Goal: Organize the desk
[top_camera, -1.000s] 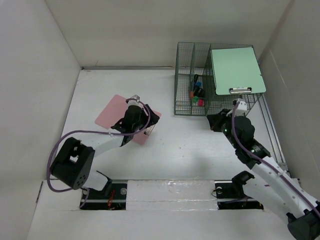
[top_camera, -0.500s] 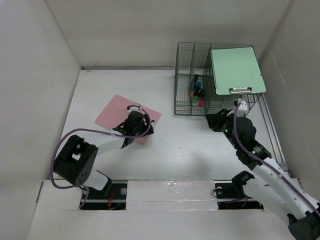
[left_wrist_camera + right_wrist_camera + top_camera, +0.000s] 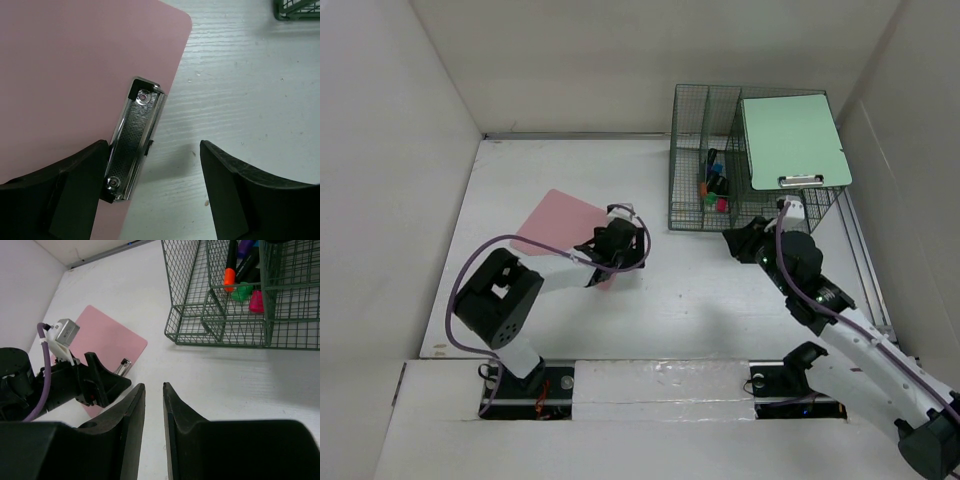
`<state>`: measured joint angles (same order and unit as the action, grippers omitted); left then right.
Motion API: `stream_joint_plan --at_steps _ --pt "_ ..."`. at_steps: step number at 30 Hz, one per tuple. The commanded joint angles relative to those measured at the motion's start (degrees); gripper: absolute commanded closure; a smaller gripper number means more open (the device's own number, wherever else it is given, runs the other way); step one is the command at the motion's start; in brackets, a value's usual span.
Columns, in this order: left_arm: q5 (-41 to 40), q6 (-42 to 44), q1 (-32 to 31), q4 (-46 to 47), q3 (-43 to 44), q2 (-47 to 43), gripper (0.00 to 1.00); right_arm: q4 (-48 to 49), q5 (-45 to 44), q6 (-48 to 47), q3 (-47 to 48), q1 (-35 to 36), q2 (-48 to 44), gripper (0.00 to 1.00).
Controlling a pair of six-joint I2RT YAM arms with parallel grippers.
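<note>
— Left gripper (image 3: 152, 150)?
— Spread wide, empty, lowered astride the silver spring clip (image 3: 134, 139) of a flat pink clipboard (image 3: 75, 60). Directly beneath: the matte-white desk (image 3: 250, 75). Reached out on a folded arm.
— Right gripper (image 3: 151, 387)?
— Pinched nearly shut on nothing, hovering short of the green wire-mesh rack (image 3: 220, 335) ahead, at the end of a long outstretched arm.
— Progress?
— Partway, by appearances. Beyond that claw, coloured markers (image 3: 229, 276) and a mint-green clipboard (image 3: 792, 140) racked already; pink board not yet lifted.

The top camera looks down from above the near edge over the whole desk (image 3: 700, 295). The left wrist camera sits close above the pink clipboard (image 3: 75, 65); the right wrist camera sees it obliquely, from farther off.
</note>
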<state>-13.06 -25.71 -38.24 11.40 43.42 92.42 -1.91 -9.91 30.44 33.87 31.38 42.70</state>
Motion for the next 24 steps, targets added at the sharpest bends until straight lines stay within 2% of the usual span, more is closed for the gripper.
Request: stream_joint_plan --at_steps 1,7,9,10,12,14,15,17,18,20,24 --pt "-3.46 1.55 -1.84 -5.59 1.32 2.49 0.31 4.28 -0.46 -0.11 1.82 1.05 0.89 0.73" --pt "-2.49 2.34 -3.06 -6.12 2.19 5.39 0.37 5.34 -0.63 -0.11 1.64 1.06 1.60 0.73" --pt "-3.89 2.07 -3.94 -6.83 2.37 6.45 0.45 5.25 -1.25 -0.20 1.73 1.06 1.51 0.73" --pt "-4.51 1.90 -4.73 -7.44 2.55 7.50 0.56 5.17 -1.77 -0.20 1.64 1.06 1.34 0.73" --pt "-6.00 1.55 -5.52 -7.97 2.90 8.38 0.67 5.16 -2.65 -0.03 1.38 1.06 0.81 0.72" --pt "-6.80 1.46 -6.06 -8.84 3.95 9.27 0.77 5.34 -3.44 0.24 1.03 1.06 0.63 0.67" --pt "-7.33 1.46 -6.06 -9.11 4.22 9.53 0.82 5.43 -3.71 0.24 0.85 1.06 0.55 0.61" --pt "-7.42 1.46 -6.06 -9.03 4.48 10.23 0.96 5.08 -4.58 0.33 0.76 1.06 0.46 0.57" --pt "-7.59 1.37 -6.06 -9.03 4.57 10.50 1.00 4.82 -4.85 0.41 0.76 1.06 0.28 0.52" --pt "-7.86 1.37 -6.59 -9.29 4.83 10.76 1.00 4.64 -5.38 0.41 0.76 1.06 0.11 0.48" --pt "-7.95 1.46 -7.11 -9.29 4.48 8.22 1.00 5.07 -5.47 0.24 0.41 1.06 0.28 0.32"
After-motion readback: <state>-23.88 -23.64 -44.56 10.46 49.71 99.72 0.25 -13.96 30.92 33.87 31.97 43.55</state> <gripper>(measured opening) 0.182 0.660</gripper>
